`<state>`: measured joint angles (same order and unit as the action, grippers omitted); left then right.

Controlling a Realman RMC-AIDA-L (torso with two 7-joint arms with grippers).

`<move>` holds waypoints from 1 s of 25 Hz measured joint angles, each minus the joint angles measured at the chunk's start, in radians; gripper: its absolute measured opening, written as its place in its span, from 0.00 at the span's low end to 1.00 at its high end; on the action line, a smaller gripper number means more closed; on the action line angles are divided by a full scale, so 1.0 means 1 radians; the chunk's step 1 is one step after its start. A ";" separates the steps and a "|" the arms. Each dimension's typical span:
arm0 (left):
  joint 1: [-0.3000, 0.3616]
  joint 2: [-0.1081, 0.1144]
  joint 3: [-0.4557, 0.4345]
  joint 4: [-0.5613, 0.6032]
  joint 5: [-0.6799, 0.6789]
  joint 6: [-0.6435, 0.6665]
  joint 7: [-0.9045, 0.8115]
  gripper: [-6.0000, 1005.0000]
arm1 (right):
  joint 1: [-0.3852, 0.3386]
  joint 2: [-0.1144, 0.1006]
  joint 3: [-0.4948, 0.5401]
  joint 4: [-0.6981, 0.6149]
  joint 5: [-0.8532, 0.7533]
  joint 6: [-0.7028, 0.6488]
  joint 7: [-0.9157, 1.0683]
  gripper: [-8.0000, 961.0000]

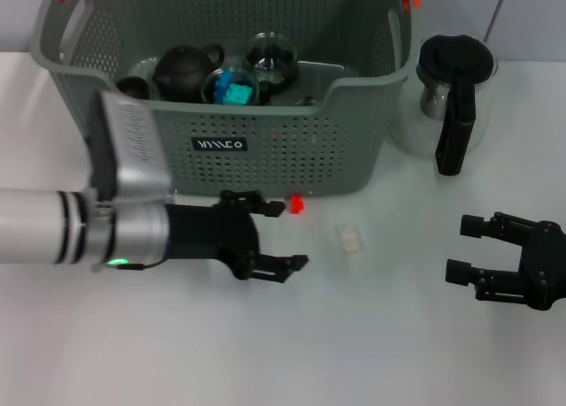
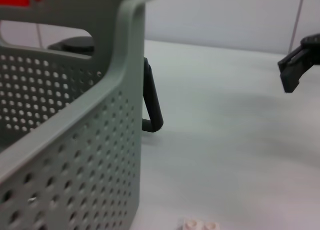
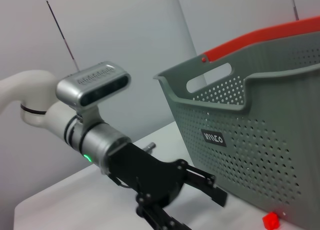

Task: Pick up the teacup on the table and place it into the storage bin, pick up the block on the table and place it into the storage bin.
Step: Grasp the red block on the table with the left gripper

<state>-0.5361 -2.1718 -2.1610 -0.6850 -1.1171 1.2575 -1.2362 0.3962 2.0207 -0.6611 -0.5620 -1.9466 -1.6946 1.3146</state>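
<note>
White bench (image 1: 265,353) fills the head view, with a pale wall beyond it. We see the storage bin (image 1: 354,149) at the far side, already holding a dark teapot (image 1: 184,70), a glass cup with a blue piece inside (image 1: 232,89) and other small ware; which of these is the teacup we cannot tell. The left end effector (image 1: 281,236) hangs low just in front of the bin's near wall, fingers spread and holding nothing. A small red block (image 1: 297,204) sits just beyond it, close against the bin, and a pale block (image 1: 350,239) lies to the right of the fingers. The right end effector (image 1: 462,249) rests open and empty at the right, near a glass kettle (image 1: 453,92) with a black handle.

From the left wrist view, we see the bin wall (image 2: 65,155) very close, the pale block (image 2: 200,225) at the frame's edge, and the kettle handle (image 2: 153,102) past the bin corner. The other arm's fingers (image 2: 295,64) show far off.

From the right wrist view, the left end effector (image 3: 200,205) gapes wide near the red block (image 3: 270,220) at the foot of the bin (image 3: 260,135).

We judge the risk to be this: the red block lies so near the wall that a finger may strike the bin or nudge the block away, and a small block may slip or tip from a loose pinch.
</note>
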 joint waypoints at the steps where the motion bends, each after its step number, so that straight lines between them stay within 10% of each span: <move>1: -0.012 -0.002 0.010 0.018 -0.003 -0.020 0.011 0.84 | 0.000 0.000 0.000 0.000 0.000 0.000 0.000 0.95; 25: -0.140 -0.006 0.035 0.289 -0.157 -0.282 0.280 0.84 | 0.001 0.000 0.000 0.001 0.000 0.002 0.000 0.95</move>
<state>-0.6757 -2.1782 -2.1260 -0.3959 -1.2742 0.9759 -0.9559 0.3972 2.0212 -0.6610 -0.5608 -1.9466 -1.6927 1.3146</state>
